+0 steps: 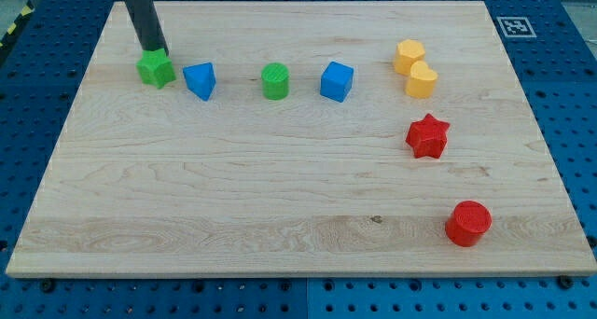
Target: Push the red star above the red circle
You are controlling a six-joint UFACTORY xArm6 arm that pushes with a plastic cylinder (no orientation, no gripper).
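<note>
The red star (428, 136) lies at the view's right, above and a little left of the red circle (467, 223), which sits near the board's bottom right. A clear gap separates them. My tip (154, 50) is at the view's top left, touching the top of the green star (156, 69), far from both red blocks.
A blue triangle (200, 80), a green circle (275, 81) and a blue cube (337, 81) form a row right of the green star. A yellow hexagon (409, 55) and a yellow heart-like block (423, 79) sit above the red star. The wooden board (280, 188) has blue perforated table around it.
</note>
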